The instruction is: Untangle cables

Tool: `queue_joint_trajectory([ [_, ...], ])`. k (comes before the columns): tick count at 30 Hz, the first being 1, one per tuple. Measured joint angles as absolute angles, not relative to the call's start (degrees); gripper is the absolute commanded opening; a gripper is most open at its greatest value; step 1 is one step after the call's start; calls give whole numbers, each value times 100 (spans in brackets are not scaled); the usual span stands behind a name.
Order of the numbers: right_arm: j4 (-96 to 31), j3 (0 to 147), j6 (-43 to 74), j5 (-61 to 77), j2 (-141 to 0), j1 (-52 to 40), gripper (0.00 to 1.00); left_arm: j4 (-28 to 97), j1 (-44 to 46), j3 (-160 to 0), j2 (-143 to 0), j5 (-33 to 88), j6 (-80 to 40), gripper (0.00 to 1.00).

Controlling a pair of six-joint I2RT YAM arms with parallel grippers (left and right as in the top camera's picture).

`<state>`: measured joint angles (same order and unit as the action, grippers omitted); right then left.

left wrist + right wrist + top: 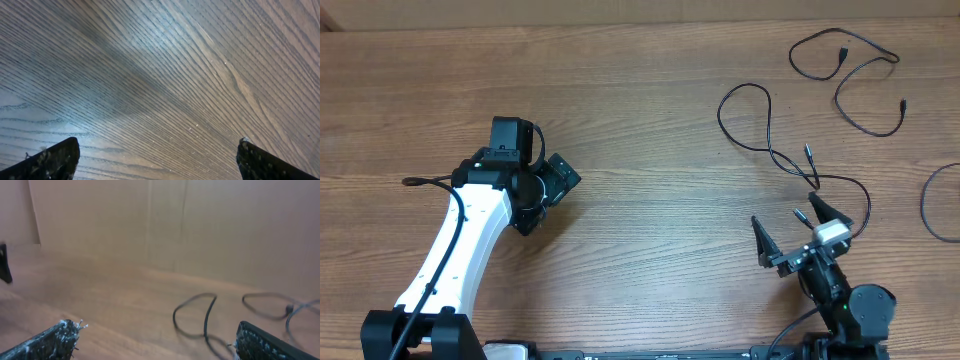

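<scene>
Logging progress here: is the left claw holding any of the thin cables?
No, the left claw hangs open over bare tabletop, well apart from the cables at the right.

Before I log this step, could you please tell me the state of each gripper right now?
Left gripper: open, holding nothing.
Right gripper: open, holding nothing.

A wood-grain table (640,70) meets a plain tan wall (225,225).
</scene>
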<state>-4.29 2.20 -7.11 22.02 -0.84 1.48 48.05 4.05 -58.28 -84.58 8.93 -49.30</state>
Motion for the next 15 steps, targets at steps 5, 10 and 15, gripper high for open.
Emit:
queue_joint_trajectory([
  [5,-342,104,-709,2204,-80,148,100,4803,405,-5828,-8458,893,-4930,100],
  [10,-346,104,-709,2204,-80,148,100,4803,405,-5828,-8458,893,-4930,100],
  [15,-346,104,-735,2152,-80,148,100,4803,405,-5828,-8458,893,-4930,100],
])
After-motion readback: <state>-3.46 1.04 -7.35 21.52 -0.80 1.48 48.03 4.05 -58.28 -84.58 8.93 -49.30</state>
